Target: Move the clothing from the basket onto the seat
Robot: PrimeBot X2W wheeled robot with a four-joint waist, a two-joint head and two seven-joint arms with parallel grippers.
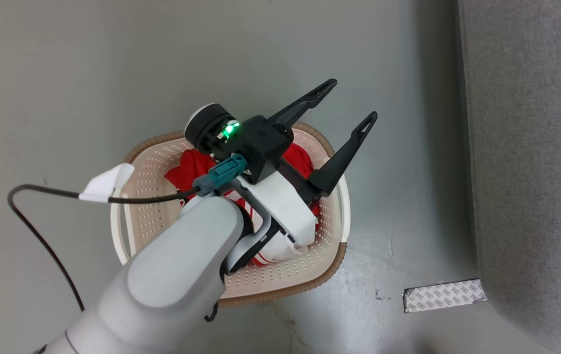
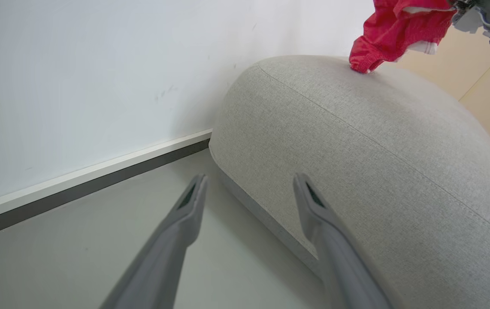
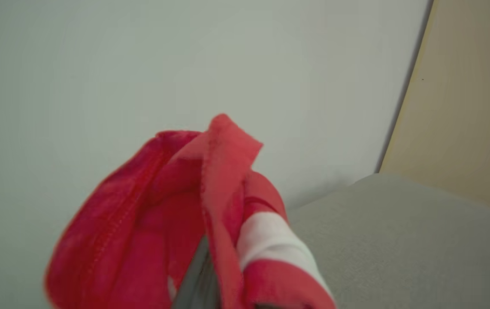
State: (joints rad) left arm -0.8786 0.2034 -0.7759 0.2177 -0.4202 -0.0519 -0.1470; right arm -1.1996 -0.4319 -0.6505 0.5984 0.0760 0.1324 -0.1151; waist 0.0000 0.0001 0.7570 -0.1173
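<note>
The cream basket (image 1: pixel 145 206) with its brown rim stands on the grey floor and holds red-and-white clothing (image 1: pixel 189 169), partly hidden by my left arm. My left gripper (image 1: pixel 352 99) hovers over the basket's far right rim, open and holding nothing; its open fingers (image 2: pixel 249 178) point toward the end of the light grey seat (image 2: pixel 378 141). The seat (image 1: pixel 531 147) lies to the right of the basket. A red garment (image 2: pixel 388 32) hangs over the seat's top with its lowest fold touching it, and my right gripper (image 2: pixel 487 13) is shut on it. That garment (image 3: pixel 172 223) drapes over my right gripper (image 3: pixel 202 274).
A patch of printed tape (image 1: pixel 443 295) lies on the floor between basket and seat. A dark cable (image 1: pixel 40 236) loops at the left. A white wall with a dark baseboard (image 2: pixel 90 180) runs behind the seat's end, next to a beige panel (image 3: pixel 464 107).
</note>
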